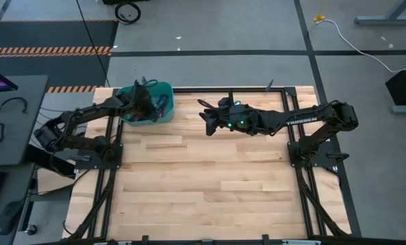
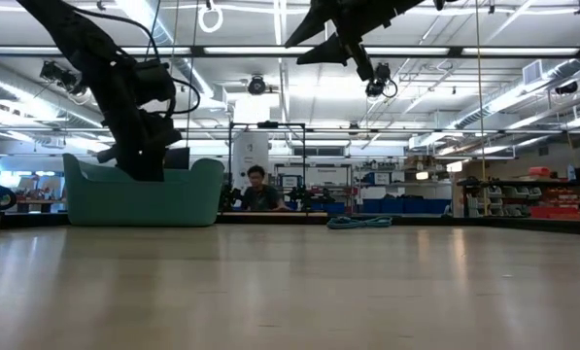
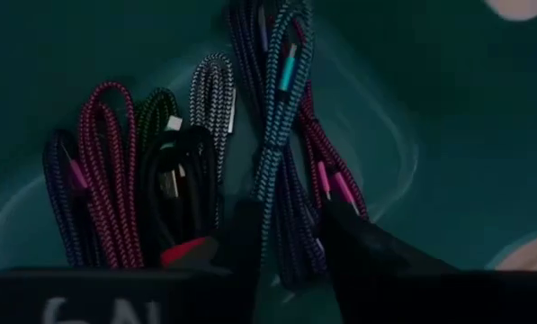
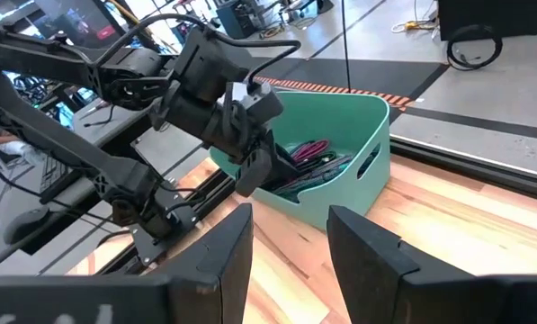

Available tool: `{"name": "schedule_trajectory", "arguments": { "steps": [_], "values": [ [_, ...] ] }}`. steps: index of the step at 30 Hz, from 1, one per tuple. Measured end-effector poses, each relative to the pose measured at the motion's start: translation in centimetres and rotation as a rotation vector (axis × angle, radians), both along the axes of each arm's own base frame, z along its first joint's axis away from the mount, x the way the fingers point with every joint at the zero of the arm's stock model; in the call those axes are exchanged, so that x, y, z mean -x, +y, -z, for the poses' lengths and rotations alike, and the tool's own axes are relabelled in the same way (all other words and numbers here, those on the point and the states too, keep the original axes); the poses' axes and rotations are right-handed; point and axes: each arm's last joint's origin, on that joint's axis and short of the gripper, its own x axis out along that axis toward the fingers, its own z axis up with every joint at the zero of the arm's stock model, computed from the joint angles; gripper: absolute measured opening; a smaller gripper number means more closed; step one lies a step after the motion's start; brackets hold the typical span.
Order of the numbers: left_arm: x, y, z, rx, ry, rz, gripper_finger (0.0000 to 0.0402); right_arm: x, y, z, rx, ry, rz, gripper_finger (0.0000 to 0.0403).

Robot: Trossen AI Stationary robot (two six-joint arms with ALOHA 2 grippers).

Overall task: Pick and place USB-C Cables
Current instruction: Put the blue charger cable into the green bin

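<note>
Several USB-C cables lie in the teal bin [image 1: 163, 92] at the table's far left: magenta-black [image 3: 106, 171], green [image 3: 156, 112], grey-white [image 3: 212, 99], black [image 3: 183, 180], maroon [image 3: 326, 153] and teal-blue [image 3: 281, 117] bundles. They rest on its floor against the wall. My left gripper [image 1: 145, 102] reaches down into the bin, open, its fingers on either side of the teal-blue bundle. My right gripper [image 1: 208, 119] hangs open and empty, high over the table's far middle, pointing at the bin [image 4: 358, 153]. My left gripper comes at the teal-blue cable bundle's lower end [image 3: 268, 211] slanting down from above, with its fingers on either side of it. The bundle runs close past one finger [image 3: 241, 238] and lies among the other cables. Whether a finger touches it, I cannot tell.
The bin's walls [image 2: 144, 194] stand close around my left gripper [image 2: 144, 165]. The wooden table top [image 1: 209, 184] stretches bare toward the near edge. A coiled cable [image 2: 359, 222] lies beyond the table's far edge, where a person [image 2: 258, 190] sits.
</note>
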Motion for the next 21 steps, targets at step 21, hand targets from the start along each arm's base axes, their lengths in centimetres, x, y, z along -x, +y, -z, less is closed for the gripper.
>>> {"name": "schedule_trajectory", "arguments": {
  "steps": [21],
  "values": [
    [-0.9,-2.8,-3.6,0.129,-0.398,0.254,0.02,-0.1,0.4,0.0,-0.03,0.007,-0.195,0.015]
  ]
}}
